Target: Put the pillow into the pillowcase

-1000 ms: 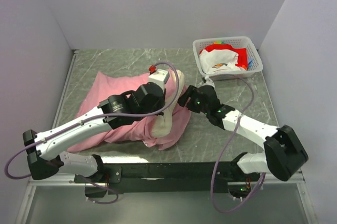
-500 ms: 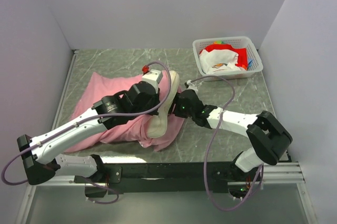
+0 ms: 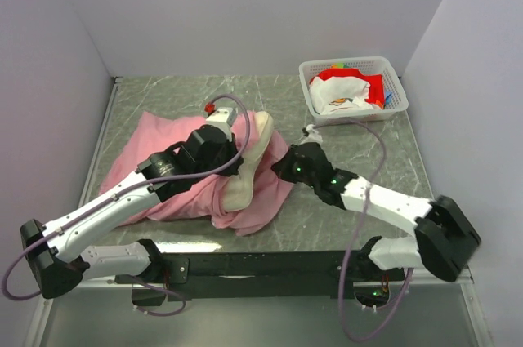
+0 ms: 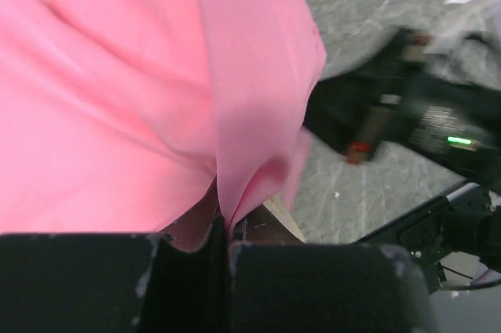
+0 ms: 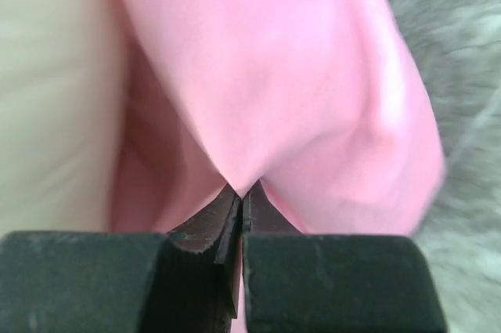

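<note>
Plainly it all sits on the left half of the table (image 3: 359, 143). The pillowcase (image 3: 151, 139) sprawls there in a wrinkled pink heap, its body running off to the left and its open end facing right, toward the middle. The pillow (image 3: 255, 141) shows as a cream strip at that open end. Its long axis runs from the near edge away to the far side, leaning a little right. The rest of it is probably inside the pink cloth, though how far in I cannot tell from above.

Both arms meet at that strip. The left gripper (image 4: 227, 227) comes in from the case side with its jaws pinched tight on a fold of pink fabric. The right gripper (image 5: 241, 196) comes in from the open side, jaws likewise closed on a pink fold, with the pillow just beside it on the left of its wrist view.

So the bare pillow lies between the two pinches, nearer the left one. To my eye, the cloth has to travel rightward over that exposed edge, across the long axis.
</note>
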Robot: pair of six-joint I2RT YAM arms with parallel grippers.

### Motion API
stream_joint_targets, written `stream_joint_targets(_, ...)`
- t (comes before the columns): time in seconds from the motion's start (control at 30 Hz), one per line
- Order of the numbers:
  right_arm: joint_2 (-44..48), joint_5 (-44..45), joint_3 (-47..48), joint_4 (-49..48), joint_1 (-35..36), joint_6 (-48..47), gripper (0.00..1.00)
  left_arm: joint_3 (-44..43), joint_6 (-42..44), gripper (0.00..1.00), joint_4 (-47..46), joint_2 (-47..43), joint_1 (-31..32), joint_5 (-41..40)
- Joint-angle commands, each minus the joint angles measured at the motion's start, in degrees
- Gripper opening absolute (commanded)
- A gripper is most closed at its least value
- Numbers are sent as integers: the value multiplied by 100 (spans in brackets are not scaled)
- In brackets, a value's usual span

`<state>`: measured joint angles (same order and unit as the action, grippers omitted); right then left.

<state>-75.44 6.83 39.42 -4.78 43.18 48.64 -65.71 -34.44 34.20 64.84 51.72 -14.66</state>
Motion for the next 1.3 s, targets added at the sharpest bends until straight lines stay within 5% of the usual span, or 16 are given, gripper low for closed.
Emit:
stream_joint_targets(0.0, 1230, 214, -591, 407, -353, -224, 1, 559, -203, 1, -729, -165, -549, 278)
stream_joint_targets(0.3, 2664, 213, -866, 1549, -881, -680, 0, 1481, -432, 1, -1529, 432, -1024, 1008)
stream_joint_targets(0.47, 2631, 108, -480, 1795, -890, -962, 0, 2105, -661, 1, -2293, 1188, -1006, 1413)
stream_joint_targets(0.67, 1789, 248, -163, 1866, -899, -1252, 10, 2484, -819, 1, -2558, 1312, -980, 1614)
stream_joint_targets(0.8, 1673, 371, -189, 1638, -636, -1147, 46, 2590, -916, 1, -2795, 1312, -954, 1773)
stream_joint_targets(0.83, 1629, 667, -128, 1664, -313, -1120, 49, 2590, -933, 1, -2813, 1329, -928, 1773)
stream_joint_targets(1.2, -303, 1320, 874, 1531, 551, -1014, 48, 2564, -995, 1, -2945, 1418, -831, 1782)
stream_joint_targets(1.27, -515, 2027, 1250, 1961, 822, -997, 45, 2546, -995, 1, -2910, 1418, -822, 1773)
